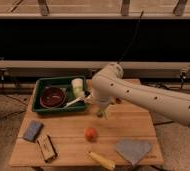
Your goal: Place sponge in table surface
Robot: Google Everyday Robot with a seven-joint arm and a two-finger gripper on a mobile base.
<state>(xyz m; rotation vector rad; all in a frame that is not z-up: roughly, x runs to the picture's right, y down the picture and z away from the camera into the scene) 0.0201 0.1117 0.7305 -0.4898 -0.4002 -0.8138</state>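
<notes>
The sponge (32, 130) is a small blue-grey block lying flat on the light wooden table surface (123, 127), near its front left corner. My gripper (100, 112) hangs down from the white arm (143, 97), which reaches in from the right. It is over the middle of the table, just right of the green tray (38, 95). It is well to the right of the sponge and apart from it.
The green tray holds a dark red bowl (52, 97), a white cup (77, 86) and a white utensil (74, 102). On the table lie a brown dark-edged block (47, 147), a red-orange ball (90, 133), a yellow object (102, 160) and a grey-blue cloth (133, 149).
</notes>
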